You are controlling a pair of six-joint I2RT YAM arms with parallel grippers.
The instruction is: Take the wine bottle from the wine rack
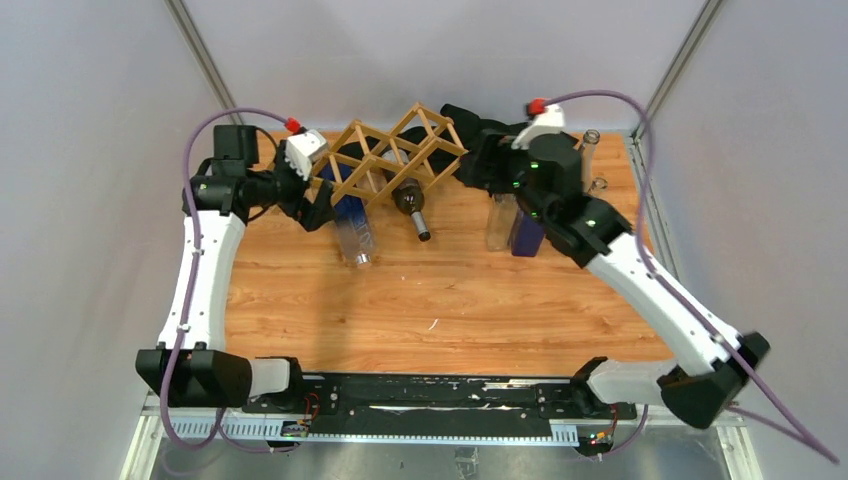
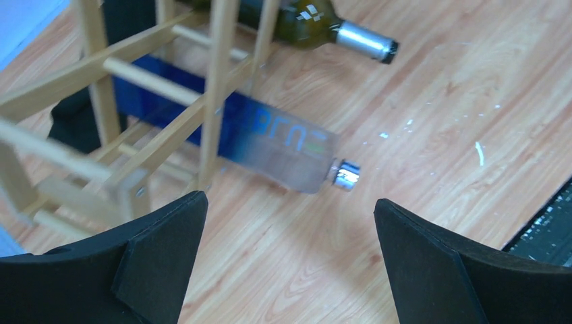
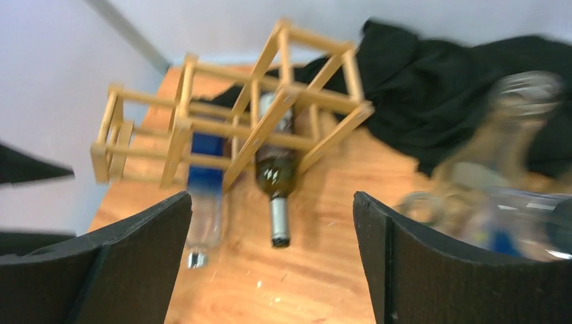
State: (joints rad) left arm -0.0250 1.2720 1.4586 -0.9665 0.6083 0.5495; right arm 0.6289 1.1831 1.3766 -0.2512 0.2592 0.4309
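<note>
I read left claw [image 2: 287,202] and right claw [image 3: 271,196] both spread wide, holding nothing; wine bottle [image 3: 275,172] lies ahead of the right claw, body inside wine rack [image 3: 222,127].

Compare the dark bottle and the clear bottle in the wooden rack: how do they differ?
The dark wine bottle is olive-green glass; the clear bottle is see-through with a blue label. The dark one has a long silver-foiled neck, the clear one a short silver cap. Both lie on their sides in the wine rack, necks pointing out.
</note>
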